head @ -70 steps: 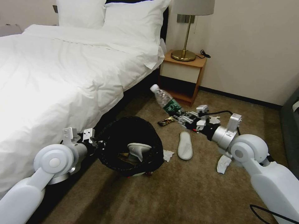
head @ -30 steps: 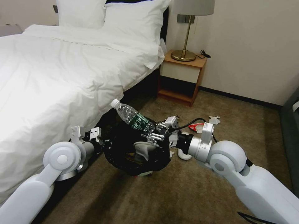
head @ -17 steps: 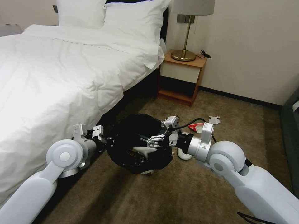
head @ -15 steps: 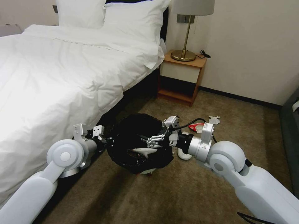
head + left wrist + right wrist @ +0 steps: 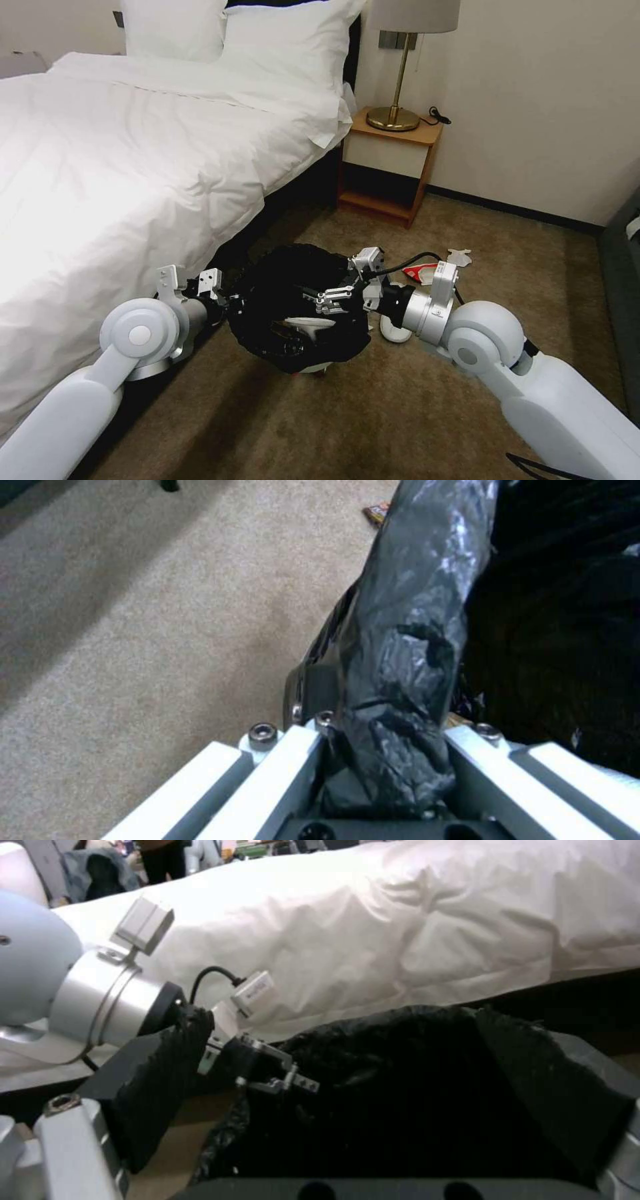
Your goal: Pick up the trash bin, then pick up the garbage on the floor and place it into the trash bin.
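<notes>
Right gripper (image 5: pixel 320 301) hangs over the mouth of the trash bin (image 5: pixel 267 283), its jaws spread apart and holding nothing; from its own wrist view the two fingers (image 5: pixel 67 1140) stand wide on either side of the black opening; the left gripper (image 5: pixel 383 760) is clamped on the bin's rim on the side nearest the bed (image 5: pixel 120 153), the crinkly black liner pinched between its white fingers (image 5: pixel 280 760); seen from the right wrist, that gripper (image 5: pixel 273 1072) bites the liner's edge just below the white duvet. Inside the bin a white slipper (image 5: pixel 308 323) lies on top of darker litter that I cannot quite make out; the bin seems to be held a little off the carpet (image 5: pixel 400 400), though its shadow makes that hard to judge. Just beside the bin, on the side away from the bed, a second slipper (image 5: pixel 393 331) peeks out from under the right wrist; a red wrapper (image 5: pixel 420 271) lies a little farther from the bin, and a crumpled white tissue (image 5: pixel 460 255) beyond that; a snack packet (image 5: pixel 377 512) lies on the carpet near the bin's wall. Farther off from the bin stands a wooden nightstand (image 5: pixel 393 160) with a brass lamp (image 5: pixel 399 100) on it.
</notes>
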